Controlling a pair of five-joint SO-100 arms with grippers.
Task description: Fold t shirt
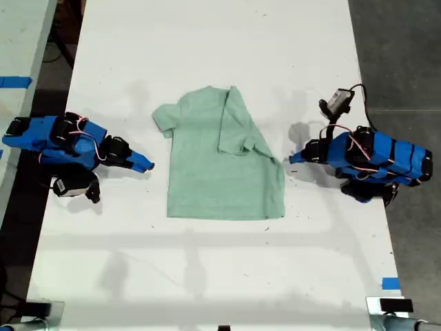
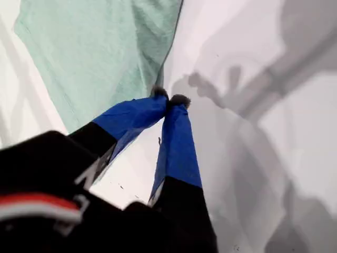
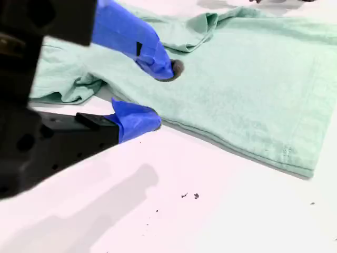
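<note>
Pale mint t shirt (image 1: 224,162) laid flat at centre of the exterior view on white table (image 1: 207,276), one sleeve folded inward, my first gripper (image 2: 169,99) pinched closed, empty, by its edge, my second gripper (image 3: 160,95) parted, holding nothing, at its edge.

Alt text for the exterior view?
A pale green t shirt lies on a white table, one side folded inward. A blue arm rests at each side, my second gripper at the exterior view's left, my first gripper at its right.
</note>
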